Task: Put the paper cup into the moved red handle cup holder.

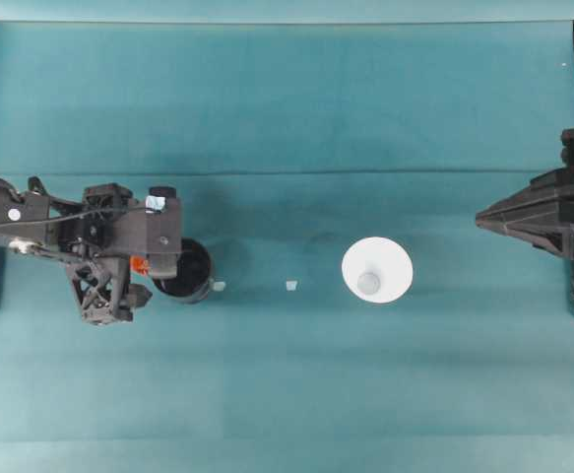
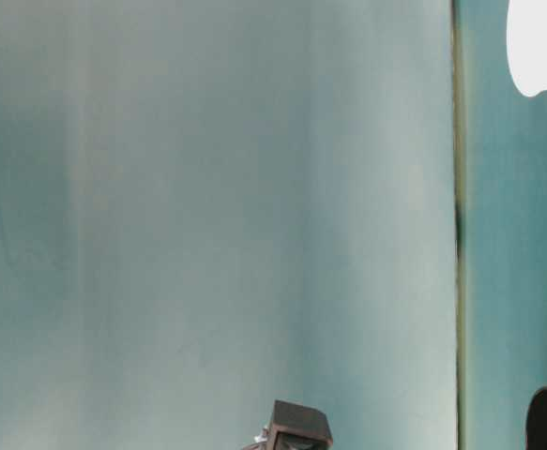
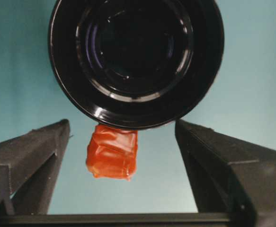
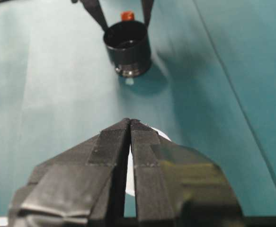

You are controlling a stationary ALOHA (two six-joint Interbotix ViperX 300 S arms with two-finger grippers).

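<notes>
On a teal table (image 1: 287, 394), the black holder (image 1: 186, 270) stands upright at the left, its orange-red handle (image 1: 139, 265) pointing toward the left gripper (image 1: 129, 281). The left wrist view shows that gripper's fingers (image 3: 29, 161) spread wide on either side of the handle (image 3: 112, 151), touching neither it nor the holder (image 3: 136, 61). The paper cup (image 1: 376, 270) rests upright, wide rim facing up, near the table's middle and well apart from the holder. The right gripper (image 1: 483, 219) hangs at the right edge, its fingers (image 4: 114, 142) pressed together with nothing between them. Two small pale scraps (image 1: 290, 286) lie between holder and cup.
</notes>
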